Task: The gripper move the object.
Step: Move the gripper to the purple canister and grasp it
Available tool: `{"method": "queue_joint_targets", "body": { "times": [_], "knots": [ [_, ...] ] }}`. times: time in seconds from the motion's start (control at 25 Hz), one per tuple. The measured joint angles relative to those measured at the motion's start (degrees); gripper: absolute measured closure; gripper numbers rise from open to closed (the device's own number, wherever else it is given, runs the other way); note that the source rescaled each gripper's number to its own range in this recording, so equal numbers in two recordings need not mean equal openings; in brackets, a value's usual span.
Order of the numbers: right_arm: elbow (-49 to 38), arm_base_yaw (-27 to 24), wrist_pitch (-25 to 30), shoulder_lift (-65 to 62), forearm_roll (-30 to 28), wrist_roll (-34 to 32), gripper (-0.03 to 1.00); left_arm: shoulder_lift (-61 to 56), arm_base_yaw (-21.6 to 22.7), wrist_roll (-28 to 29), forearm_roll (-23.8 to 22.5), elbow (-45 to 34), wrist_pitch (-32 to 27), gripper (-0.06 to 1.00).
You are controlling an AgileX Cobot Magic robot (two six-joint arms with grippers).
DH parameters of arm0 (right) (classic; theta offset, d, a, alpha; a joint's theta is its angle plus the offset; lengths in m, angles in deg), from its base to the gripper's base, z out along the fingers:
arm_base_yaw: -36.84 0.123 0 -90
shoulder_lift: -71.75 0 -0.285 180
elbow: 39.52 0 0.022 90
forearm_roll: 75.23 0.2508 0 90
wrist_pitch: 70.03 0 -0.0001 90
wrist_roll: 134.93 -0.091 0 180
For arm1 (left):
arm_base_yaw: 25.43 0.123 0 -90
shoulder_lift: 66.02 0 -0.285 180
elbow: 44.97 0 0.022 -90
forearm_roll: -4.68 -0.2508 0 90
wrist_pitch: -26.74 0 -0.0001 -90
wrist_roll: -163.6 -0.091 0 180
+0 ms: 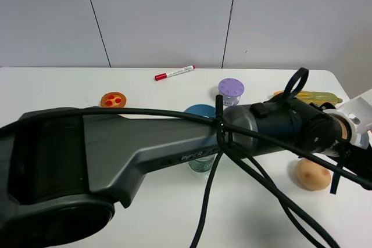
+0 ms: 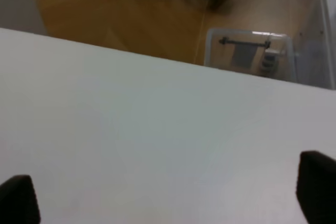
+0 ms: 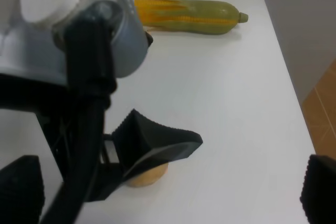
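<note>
The object, a small clear jar with a lavender dotted lid, stands upright at the back middle of the table, just behind the blue bowl. It shows in neither wrist view. My left arm reaches across the table to the far right; its gripper, with the white block, hangs near the right table edge, well right of the jar. Its left wrist view shows both fingertips far apart over bare table, open and empty. My right gripper is open and empty, looking at the left arm's wrist.
An orange toy pizza with red dots and a red marker lie at the back left. A corn cob and a tan round fruit lie at the right. A clear cup stands under the left arm.
</note>
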Motion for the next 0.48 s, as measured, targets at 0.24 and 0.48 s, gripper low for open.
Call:
{"method": "queue_joint_targets", "body": {
  "times": [0.24, 0.48],
  "knots": [
    [0.0, 0.0, 0.1, 0.0, -0.4, 0.0, -0.03, 1.5, -0.1, 4.8, 0.1, 0.0, -1.2, -0.06],
    [0.0, 0.0, 0.1, 0.0, -0.4, 0.0, -0.03, 3.6, -0.1, 11.1, 0.0, 0.0, -0.3, -0.06]
  ]
}}
